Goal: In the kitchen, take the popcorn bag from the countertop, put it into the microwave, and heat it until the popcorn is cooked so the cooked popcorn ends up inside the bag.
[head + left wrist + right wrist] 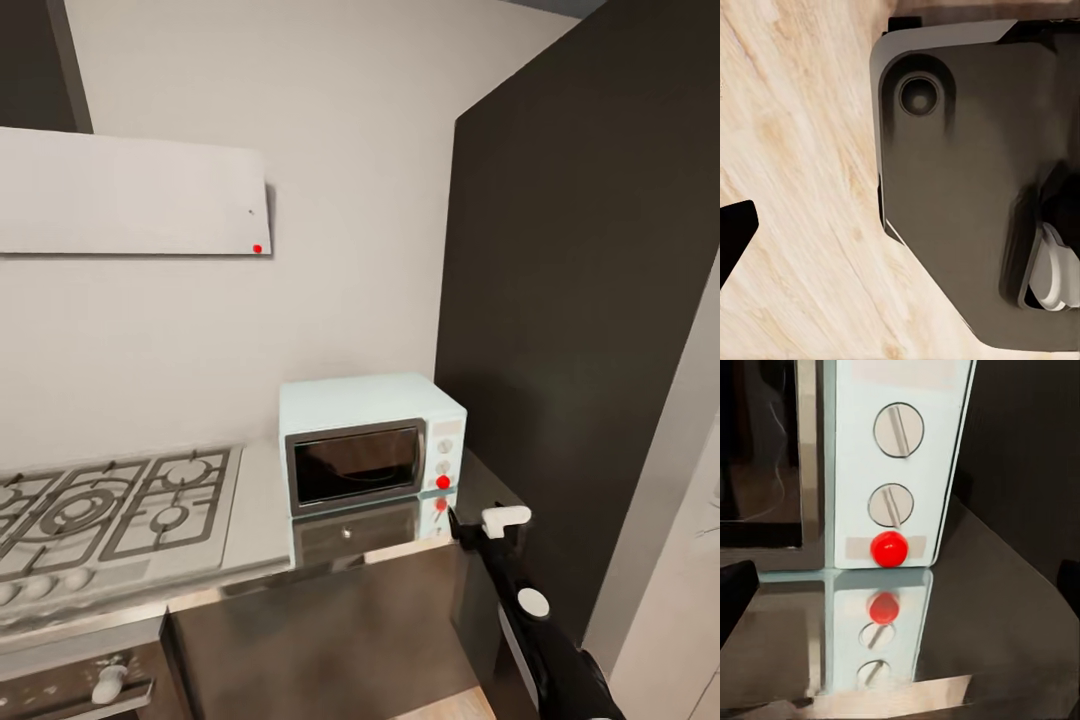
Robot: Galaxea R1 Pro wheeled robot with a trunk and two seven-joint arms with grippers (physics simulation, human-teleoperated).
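The pale-blue microwave (370,440) stands on the glossy grey countertop (255,525) in the corner. Its dark glass door is shut and a round red button sits on its white knob panel. My right gripper (455,522) hovers just in front of that panel's lower corner, open, with nothing held. In the right wrist view the two knobs (898,429) and the red button (889,548) are close ahead, between dark fingertips (735,592) spread to the frame's edges. The left wrist view has one dark fingertip (735,232) over the floor. The popcorn bag is out of view.
A steel gas hob (110,510) lies left of the microwave under a white hood (130,190). A tall dark cabinet wall (580,300) closes the right side. The black built-in oven (80,685) sits below the hob. My dark base (967,187) rests on the wood floor (795,150).
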